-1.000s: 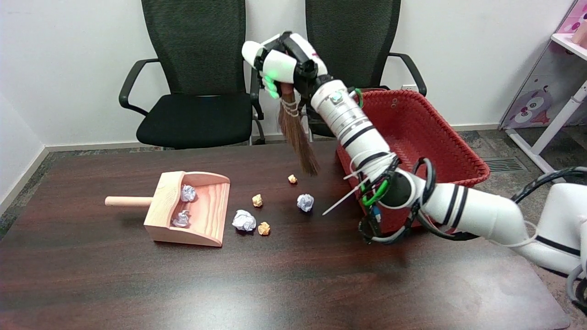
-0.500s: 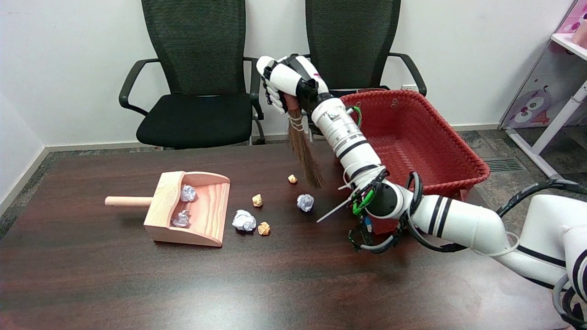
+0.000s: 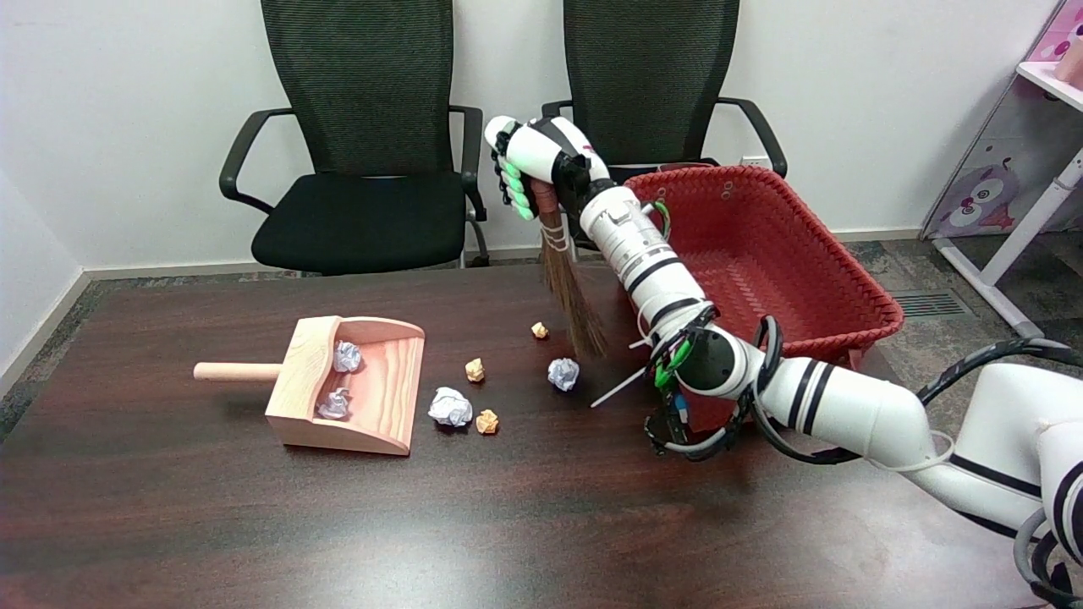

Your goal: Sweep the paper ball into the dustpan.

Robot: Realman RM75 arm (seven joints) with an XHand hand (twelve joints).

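The right hand (image 3: pixel 533 169) grips the small broom (image 3: pixel 574 292) by its handle, bristles hanging just behind the white paper ball (image 3: pixel 563 373) mid-table; the dustpan (image 3: pixel 355 385) lies well off toward the table's left edge, mouth facing the ball

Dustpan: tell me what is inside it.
Inside the wooden dustpan lie two white paper balls, one near the back wall and one lower down. Its raised left wall may hide a sliver of floor.
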